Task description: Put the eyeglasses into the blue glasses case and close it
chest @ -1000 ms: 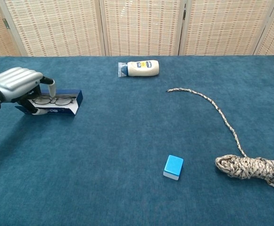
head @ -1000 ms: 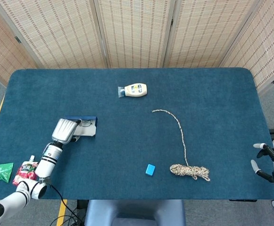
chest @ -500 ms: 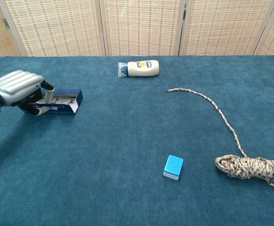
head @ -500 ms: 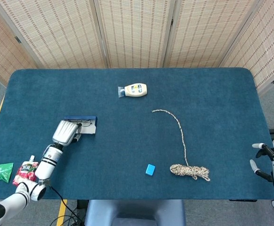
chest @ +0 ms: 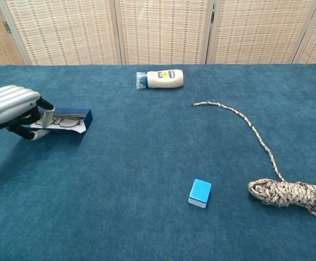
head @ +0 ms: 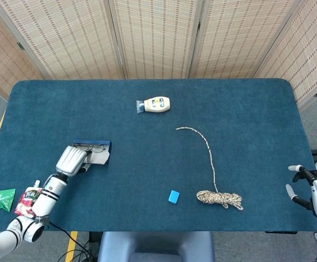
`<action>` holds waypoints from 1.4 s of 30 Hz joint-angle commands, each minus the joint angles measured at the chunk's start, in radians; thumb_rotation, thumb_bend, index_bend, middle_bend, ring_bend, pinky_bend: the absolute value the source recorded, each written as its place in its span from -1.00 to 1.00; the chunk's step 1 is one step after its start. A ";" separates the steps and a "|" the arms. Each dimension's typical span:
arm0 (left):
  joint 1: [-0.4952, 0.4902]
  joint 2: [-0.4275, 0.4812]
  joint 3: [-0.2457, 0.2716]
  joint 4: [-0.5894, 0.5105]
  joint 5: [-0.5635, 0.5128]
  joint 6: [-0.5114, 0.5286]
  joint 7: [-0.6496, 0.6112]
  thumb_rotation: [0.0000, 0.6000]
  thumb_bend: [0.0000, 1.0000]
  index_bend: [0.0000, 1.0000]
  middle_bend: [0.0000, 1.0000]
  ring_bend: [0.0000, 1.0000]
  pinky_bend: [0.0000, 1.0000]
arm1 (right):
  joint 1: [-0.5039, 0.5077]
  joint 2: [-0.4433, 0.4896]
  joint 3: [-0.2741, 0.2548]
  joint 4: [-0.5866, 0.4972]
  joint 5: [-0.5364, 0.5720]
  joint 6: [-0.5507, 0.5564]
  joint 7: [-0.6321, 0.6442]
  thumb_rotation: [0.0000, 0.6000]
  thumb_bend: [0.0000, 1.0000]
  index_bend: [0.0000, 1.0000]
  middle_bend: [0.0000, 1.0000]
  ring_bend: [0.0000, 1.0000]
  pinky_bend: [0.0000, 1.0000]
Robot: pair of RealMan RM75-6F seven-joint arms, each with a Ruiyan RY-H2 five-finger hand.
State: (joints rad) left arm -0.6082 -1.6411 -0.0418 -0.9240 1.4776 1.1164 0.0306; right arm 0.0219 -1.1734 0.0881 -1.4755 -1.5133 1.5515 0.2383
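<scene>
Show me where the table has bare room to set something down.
Widest bare cloth: between the glasses case and the rope, below the lotion bottle, with only the small blue block near the front. The far-right stretch beyond the rope is bare too. Crowded: front-left, around the left robot hand and snack packets.

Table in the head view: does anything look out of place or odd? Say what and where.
Two snack packets hang off the table's near-left edge. The glasses case lies open, glasses inside.
</scene>
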 commanded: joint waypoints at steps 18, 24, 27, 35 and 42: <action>-0.014 0.238 0.007 -0.386 -0.055 -0.121 0.273 1.00 -0.02 0.16 1.00 1.00 1.00 | 0.013 0.007 -0.005 -0.022 -0.017 -0.003 -0.017 1.00 -0.33 -0.33 0.09 -0.05 -0.35; -0.053 0.232 -0.028 -0.370 -0.104 -0.177 0.306 1.00 -0.02 0.13 1.00 1.00 1.00 | 0.006 0.007 -0.008 -0.018 -0.013 0.005 -0.011 1.00 -0.33 -0.33 0.09 -0.05 -0.35; -0.069 0.226 -0.044 -0.357 -0.130 -0.198 0.315 1.00 -0.02 0.11 1.00 1.00 1.00 | 0.003 0.007 -0.009 -0.017 -0.013 0.008 -0.009 1.00 -0.33 -0.33 0.09 -0.05 -0.35; -0.115 0.199 -0.067 -0.299 -0.188 -0.264 0.355 1.00 -0.02 0.08 1.00 0.99 1.00 | 0.002 0.010 -0.010 -0.022 -0.013 0.011 -0.013 1.00 -0.33 -0.33 0.09 -0.05 -0.35; -0.148 0.156 -0.076 -0.223 -0.261 -0.328 0.403 1.00 -0.02 -0.29 1.00 0.98 0.99 | 0.000 0.011 -0.010 -0.022 -0.011 0.011 -0.014 1.00 -0.33 -0.33 0.09 -0.05 -0.35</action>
State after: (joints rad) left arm -0.7483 -1.4750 -0.1150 -1.1599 1.2305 0.8013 0.4209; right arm 0.0222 -1.1627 0.0781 -1.4976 -1.5242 1.5622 0.2241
